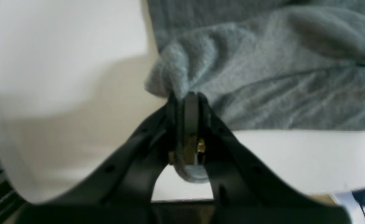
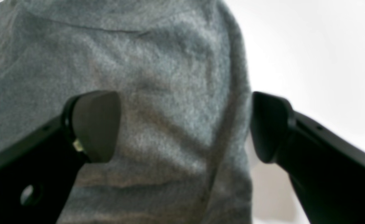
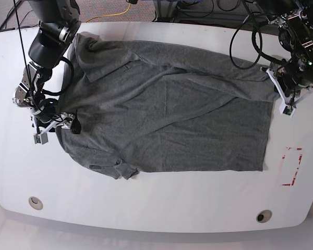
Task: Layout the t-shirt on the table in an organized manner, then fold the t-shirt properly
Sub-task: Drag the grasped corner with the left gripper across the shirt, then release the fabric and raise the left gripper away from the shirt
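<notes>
T-shirt: I see the t-shirt (image 3: 167, 117) spread across most of the table (image 3: 161, 208), grey, mostly flat, with long creases running from the far left toward the right side. One sleeve lies at the far left corner, the other at the near left edge, folded over a little.

Table: white and glossy; I count two round cable holes (image 3: 35, 202) near the near edge, one left and one right, and a red tape rectangle (image 3: 291, 166) at the near right, just beside the shirt's right edge but apart from it.

Left gripper: in the base view I find the left gripper (image 3: 275, 78) at the far right of the shirt. In its wrist view the jaws are pressed together with a pinch of grey cloth bunched between them, the fabric pulled up into a small ridge at the tips (image 1: 187, 99).

Right gripper: the right gripper (image 2: 185, 124) sits at the shirt's left edge; its two fingers (image 2: 96, 124) stand wide, straddling a strip of cloth by the edge, and I cannot tell whether the pads touch the fabric.

Containers: I see no bin, tray or box; the shirt lies directly on the tabletop.
</notes>
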